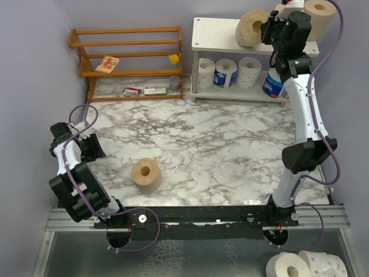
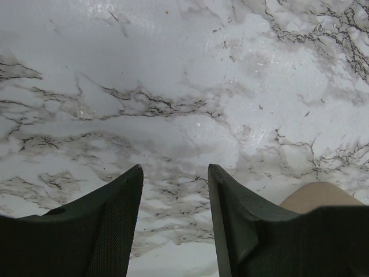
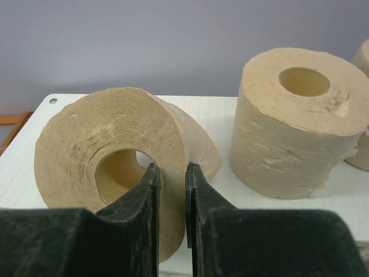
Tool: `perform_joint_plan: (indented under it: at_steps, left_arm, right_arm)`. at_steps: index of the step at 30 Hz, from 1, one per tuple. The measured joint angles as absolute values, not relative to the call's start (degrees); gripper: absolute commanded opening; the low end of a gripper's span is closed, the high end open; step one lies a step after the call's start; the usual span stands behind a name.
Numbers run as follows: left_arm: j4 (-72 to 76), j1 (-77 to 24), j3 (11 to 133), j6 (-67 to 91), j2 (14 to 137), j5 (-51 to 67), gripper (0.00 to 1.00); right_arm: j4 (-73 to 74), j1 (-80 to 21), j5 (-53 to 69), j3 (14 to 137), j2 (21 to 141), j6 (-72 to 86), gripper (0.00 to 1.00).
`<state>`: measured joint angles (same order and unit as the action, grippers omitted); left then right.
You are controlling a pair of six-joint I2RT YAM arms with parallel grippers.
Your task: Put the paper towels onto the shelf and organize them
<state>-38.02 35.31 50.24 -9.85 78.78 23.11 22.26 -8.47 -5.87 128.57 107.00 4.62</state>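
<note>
My right pincer [image 3: 171, 170] is gripping a tan paper roll [image 3: 86, 133] on the white metal-legged shelf [image 1: 213, 32]; a second tan roll [image 1: 146, 175] is standing upright on the marble tabletop [image 1: 219, 144].

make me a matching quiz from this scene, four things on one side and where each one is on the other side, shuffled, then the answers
Things:
1. upright tan-brown paper roll standing alone
2. tan-brown paper roll tipped on its side
3. blue-and-white wrapped paper roll
4. small yellow block

Places:
A. on the orange-brown slatted wooden rack
B. on the lower white board of the metal-legged shelf
C. on the marble tabletop
D. wall pinched between the right gripper fingers

Pairs: 1-C, 2-D, 3-B, 4-A
</note>
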Motion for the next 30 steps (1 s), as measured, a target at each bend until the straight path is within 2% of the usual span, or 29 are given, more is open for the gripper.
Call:
perform_joint_plan:
  at_steps: [8,12,13,16,23,30]
  left_arm:
    - [-38.0,35.31,50.24,-9.85,78.87,23.11,0.51]
    - [-38.0,35.31,50.24,-9.85,78.87,23.11,0.51]
    - [-38.02,35.31,50.24,-9.85,78.87,23.11,0.51]
    - [-38.0,35.31,50.24,-9.85,78.87,23.11,0.51]
    - [-38.02,35.31,50.24,-9.85,78.89,23.11,0.52]
    - [-38.02,35.31,50.24,-9.85,78.89,23.11,0.52]
  right_arm:
    - [21.41,-5.21,-5.89,127.96,107.77,6.9,0.05]
    - [20.88,-4.8,-5.87,127.96,108.12,7.29,0.14]
    - [20.8,-4.8,-5.85,127.96,108.18,7.31,0.17]
    - [20.58,-4.78,-5.78,127.98,108.29,7.51,0.35]
    - [19.38,-4.51,-5.02,128.86,109.08,6.9,0.65]
    - [15.51,-4.38,-3.9,129.8,109.51,5.19,0.78]
